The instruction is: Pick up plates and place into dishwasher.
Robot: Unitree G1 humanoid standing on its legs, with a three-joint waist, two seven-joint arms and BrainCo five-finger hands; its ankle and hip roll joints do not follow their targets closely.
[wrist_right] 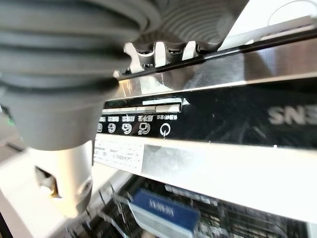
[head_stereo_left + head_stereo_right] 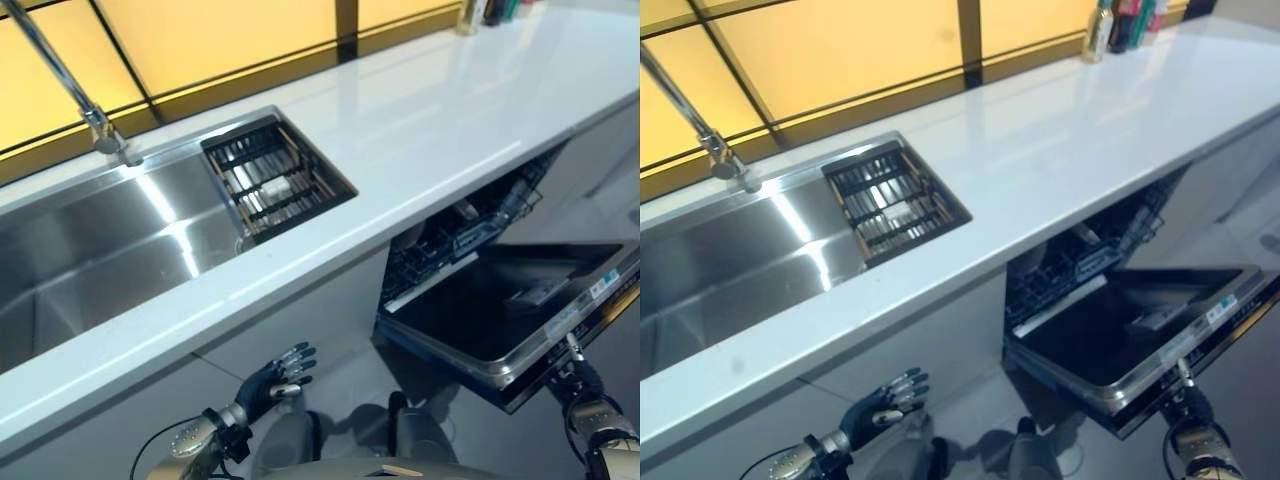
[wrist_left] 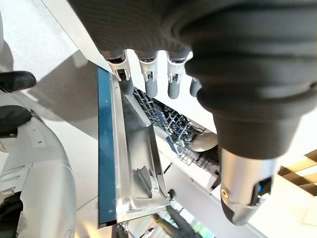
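White counter (image 2: 420,130) hides part of dishwasher (image 2: 500,310) rack; right robot hand (image 1: 158,52) curled over door edge; left robot hand (image 2: 280,375) spread.

The dishwasher door (image 1: 208,124) control strip bears a power symbol.

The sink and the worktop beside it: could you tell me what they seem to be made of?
The sink looks like brushed stainless steel: silver-grey, with streaky bright glare on its floor. The worktop looks like a white, glossy solid slab, perhaps stone or composite, since it reflects the window softly.
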